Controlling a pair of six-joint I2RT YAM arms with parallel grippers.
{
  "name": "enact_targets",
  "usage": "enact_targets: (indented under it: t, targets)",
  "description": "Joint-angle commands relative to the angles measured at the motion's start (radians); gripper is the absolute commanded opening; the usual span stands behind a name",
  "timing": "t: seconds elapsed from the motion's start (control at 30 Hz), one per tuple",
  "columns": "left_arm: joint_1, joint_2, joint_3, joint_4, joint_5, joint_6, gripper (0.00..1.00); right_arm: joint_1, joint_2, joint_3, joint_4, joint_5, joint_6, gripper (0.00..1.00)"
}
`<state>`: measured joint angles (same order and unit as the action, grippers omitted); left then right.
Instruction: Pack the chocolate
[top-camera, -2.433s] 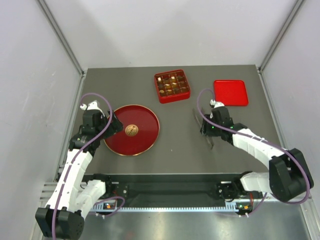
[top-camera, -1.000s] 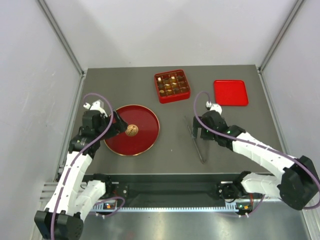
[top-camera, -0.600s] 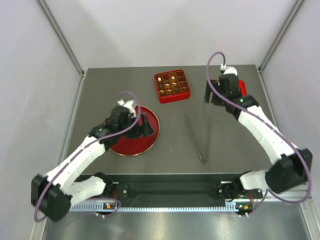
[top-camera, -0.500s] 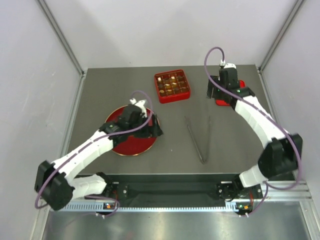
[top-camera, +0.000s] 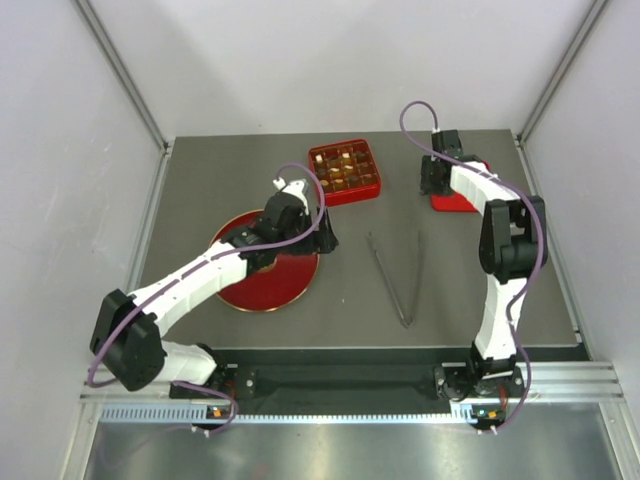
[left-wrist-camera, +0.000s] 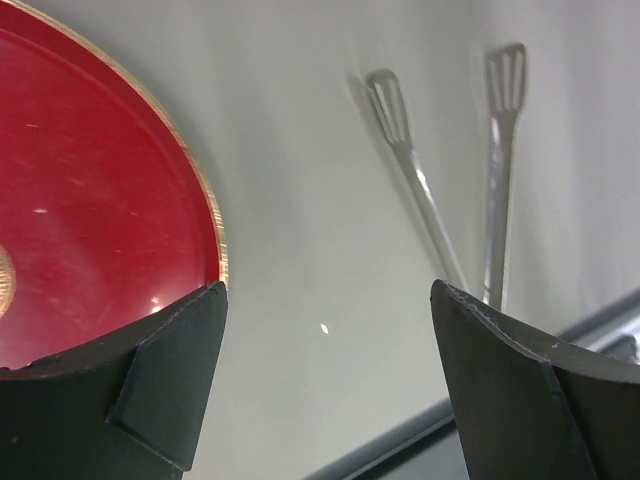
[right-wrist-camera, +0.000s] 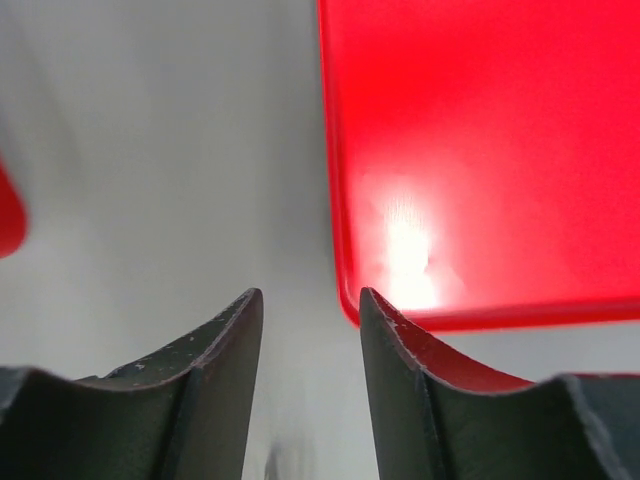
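The chocolate, small cream, tan and dark pieces, fills the compartments of a square red box at the back middle of the table. My left gripper hangs open over bare table just right of the round red plate. In the left wrist view it holds nothing, with the plate's gold rim at its left finger. My right gripper is low at the near left corner of the flat red lid. Its jaws stand narrowly apart and empty, the right fingertip over the lid's corner.
Metal tongs lie on the table right of centre, their slotted tips ahead of the left gripper. A sliver of a flat gold emblem shows on the plate. The box's red edge lies left of the right gripper.
My left arm swung from the plate's left side across to its right edge. My right arm left the tongs lying on the table, reached back to the lid, and its jaws narrowed.
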<state>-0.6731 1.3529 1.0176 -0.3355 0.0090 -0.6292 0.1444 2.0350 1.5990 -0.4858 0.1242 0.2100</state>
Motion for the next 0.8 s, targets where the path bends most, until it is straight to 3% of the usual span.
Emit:
enact_targets:
  t: [0.0,0.57,0.63,0.77]
  targets:
    - [0.001,-0.044,0.023,0.016,-0.093,0.022,0.88,-0.008,0.034,0.049,0.067,0.023,-0.037,0.43]
    - [0.004,-0.144,-0.079,0.013,-0.185,0.046,0.89,-0.025,0.129,0.065,0.093,0.069,-0.049,0.34]
    - [0.004,-0.147,-0.076,0.012,-0.188,0.046,0.89,-0.026,0.136,0.079,0.085,0.065,-0.046,0.28]
    - [0.004,-0.156,-0.062,-0.008,-0.199,0.043,0.89,-0.025,0.130,0.114,0.055,0.025,-0.052,0.02]
